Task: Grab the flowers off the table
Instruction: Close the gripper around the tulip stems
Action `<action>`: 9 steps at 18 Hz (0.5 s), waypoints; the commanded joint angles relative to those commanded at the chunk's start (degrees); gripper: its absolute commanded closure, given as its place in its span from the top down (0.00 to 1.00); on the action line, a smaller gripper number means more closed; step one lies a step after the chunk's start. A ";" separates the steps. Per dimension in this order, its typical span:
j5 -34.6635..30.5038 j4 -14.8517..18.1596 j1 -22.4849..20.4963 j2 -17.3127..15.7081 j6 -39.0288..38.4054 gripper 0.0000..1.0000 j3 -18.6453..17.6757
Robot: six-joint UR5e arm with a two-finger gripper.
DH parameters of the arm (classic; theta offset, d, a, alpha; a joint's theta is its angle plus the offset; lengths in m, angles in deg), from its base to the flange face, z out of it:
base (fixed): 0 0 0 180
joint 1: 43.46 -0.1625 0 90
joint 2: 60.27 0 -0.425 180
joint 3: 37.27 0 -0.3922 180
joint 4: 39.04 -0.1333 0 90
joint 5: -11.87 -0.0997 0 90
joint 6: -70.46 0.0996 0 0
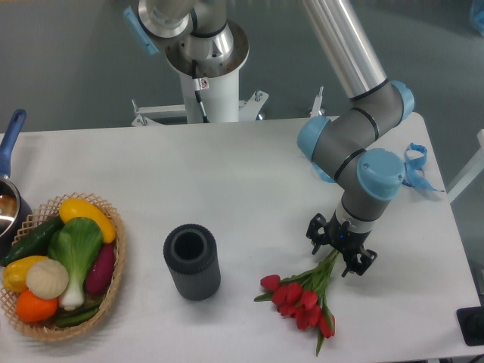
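Flowers (304, 291) not picked yet. The bunch lies flat on the table (227, 181), front right, red heads toward the near edge and stems running up-right toward the arm.

Gripper (338, 249) sits right over the stem end, jaws spread, one finger on each side of the stems. Stems appear to run up between the fingers; from this angle I can't tell whether the pads touch them. No squeeze visible, nothing lifted.

My read: approach is done or nearly so. Left to do: finish the descent if any remains, close on the stems, lift.

Arm pose: long silver link comes down from top centre to the blue-capped elbow joints (355, 144) over the right part of the table. Wrist points roughly straight down, tool near vertical. Finger line looks set across the stems, which suits a pinch.

Risk, as a guess: thin stems, heavy heads at the far end, so the bunch may droop or swing on lift. Gripping at the very tip could let stems slip out.

Other items, none in the way:
- dark ribbed cylinder (191, 261) upright, left of the blooms, well apart from gripper
- basket (113, 249) of vegetables at front left
- pan (9, 162) at the left edge
- blue ribbon (414, 168) at the right edge behind the arm
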 joint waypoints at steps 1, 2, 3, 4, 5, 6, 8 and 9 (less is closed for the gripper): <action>0.09 0.00 0.00 0.00 -0.09 0.35 0.00; 0.00 0.09 0.00 0.00 -0.26 0.33 0.00; 0.00 0.09 0.00 0.00 -0.18 0.29 0.00; 0.00 0.09 0.00 0.00 -0.35 0.26 0.00; 0.00 0.09 0.00 0.00 -0.35 0.24 0.00; 0.09 0.09 0.00 0.00 -0.44 0.22 0.00; 0.09 0.09 0.00 -0.18 -2.10 0.18 0.09; 0.09 0.09 0.00 -0.44 -2.98 0.17 0.17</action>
